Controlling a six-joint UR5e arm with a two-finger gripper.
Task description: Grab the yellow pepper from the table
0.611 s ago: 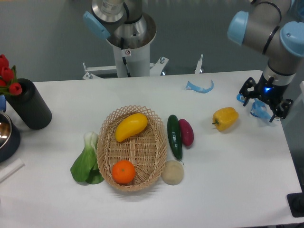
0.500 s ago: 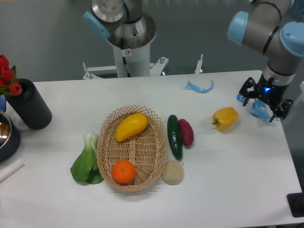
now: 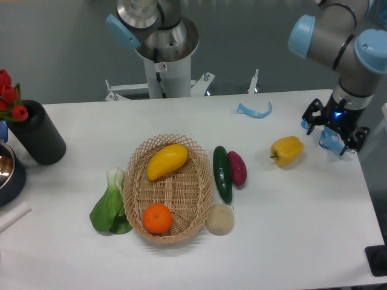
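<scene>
The claw, fingers spread, is drifting slightly up and left toward the yellow pepper, which is sitting untouched on the table.

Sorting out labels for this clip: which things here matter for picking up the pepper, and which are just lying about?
Job: yellow pepper, table, pincer.

Lying about: basket holding a yellow fruit and orange; cucumber, purple vegetable, bok choy, black vase.
</scene>
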